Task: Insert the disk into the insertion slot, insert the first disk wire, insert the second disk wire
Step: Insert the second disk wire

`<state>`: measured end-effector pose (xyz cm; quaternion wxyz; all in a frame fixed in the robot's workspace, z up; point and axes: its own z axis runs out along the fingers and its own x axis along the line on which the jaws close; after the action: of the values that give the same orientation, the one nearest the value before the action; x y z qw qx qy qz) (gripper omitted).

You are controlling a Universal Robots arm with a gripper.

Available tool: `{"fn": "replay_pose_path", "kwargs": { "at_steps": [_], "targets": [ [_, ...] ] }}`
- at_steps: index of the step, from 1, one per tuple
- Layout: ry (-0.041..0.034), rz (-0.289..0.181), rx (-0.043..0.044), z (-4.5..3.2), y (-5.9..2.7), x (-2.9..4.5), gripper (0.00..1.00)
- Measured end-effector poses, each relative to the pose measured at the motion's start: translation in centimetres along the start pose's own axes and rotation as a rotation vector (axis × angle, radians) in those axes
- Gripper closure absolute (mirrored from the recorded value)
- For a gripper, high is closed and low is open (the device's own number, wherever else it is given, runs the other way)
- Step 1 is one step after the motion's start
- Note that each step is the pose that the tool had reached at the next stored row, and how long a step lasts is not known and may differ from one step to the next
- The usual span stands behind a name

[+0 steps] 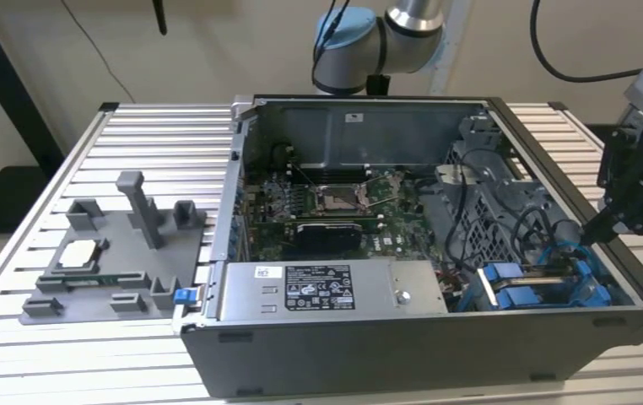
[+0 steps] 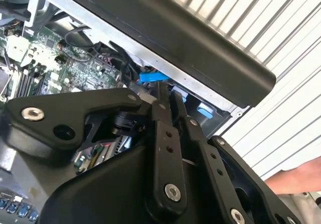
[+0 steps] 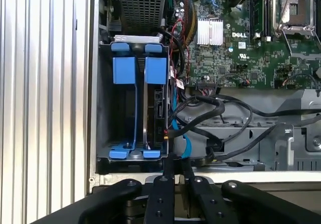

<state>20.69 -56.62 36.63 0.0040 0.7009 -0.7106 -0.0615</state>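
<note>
Blue-framed disk (image 3: pixel 156 101) is seated on edge in the slot (image 3: pixel 104 108), beside black wires (image 3: pixel 220 108). Fingers of the gripper (image 3: pixel 175 161) are pressed together near the disk's end; anything pinched cannot be told. A black-and-white label (image 1: pixel 319 289) is seen on the power supply (image 1: pixel 412 295).

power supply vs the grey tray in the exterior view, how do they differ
The power supply sits inside the case; the tray lies outside it on the slatted table. The power supply is a closed box with a sticker; the tray is open, with upright posts. Both are grey.
</note>
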Motion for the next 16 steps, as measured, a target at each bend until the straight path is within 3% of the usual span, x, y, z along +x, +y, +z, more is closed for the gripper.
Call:
{"fn": "replay_pose_path", "kwargs": {
  "at_steps": [15,16],
  "targets": [
    [0.0001,0.000,0.0000,0.01,0.00,0.00,1.00],
    [0.0000,0.000,0.0000,0.01,0.00,0.00,0.00]
  ]
}}
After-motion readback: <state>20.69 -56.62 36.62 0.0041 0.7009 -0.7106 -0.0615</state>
